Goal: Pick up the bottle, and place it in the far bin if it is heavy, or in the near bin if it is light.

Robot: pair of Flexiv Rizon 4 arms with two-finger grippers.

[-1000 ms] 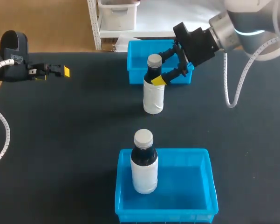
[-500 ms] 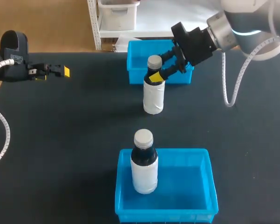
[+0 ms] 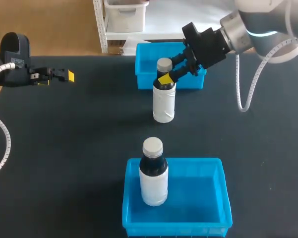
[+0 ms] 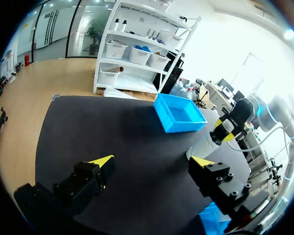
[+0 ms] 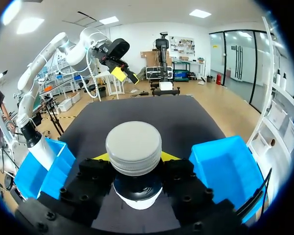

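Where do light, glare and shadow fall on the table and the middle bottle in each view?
Head view: even light; the black table shows no glare, and the middle bottle throws barely any shadow. Right wrist view: its cap is bright on top, the dark neck beneath shaded. Left wrist view: the table looks paler beside that bottle.

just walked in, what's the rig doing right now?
The right gripper is shut on the neck of the bottle, which stands on the table just in front of the far bin; it is not lifted yet. A second bottle already stands in the near bin. The left gripper hangs open over the table's left side, holding nothing.
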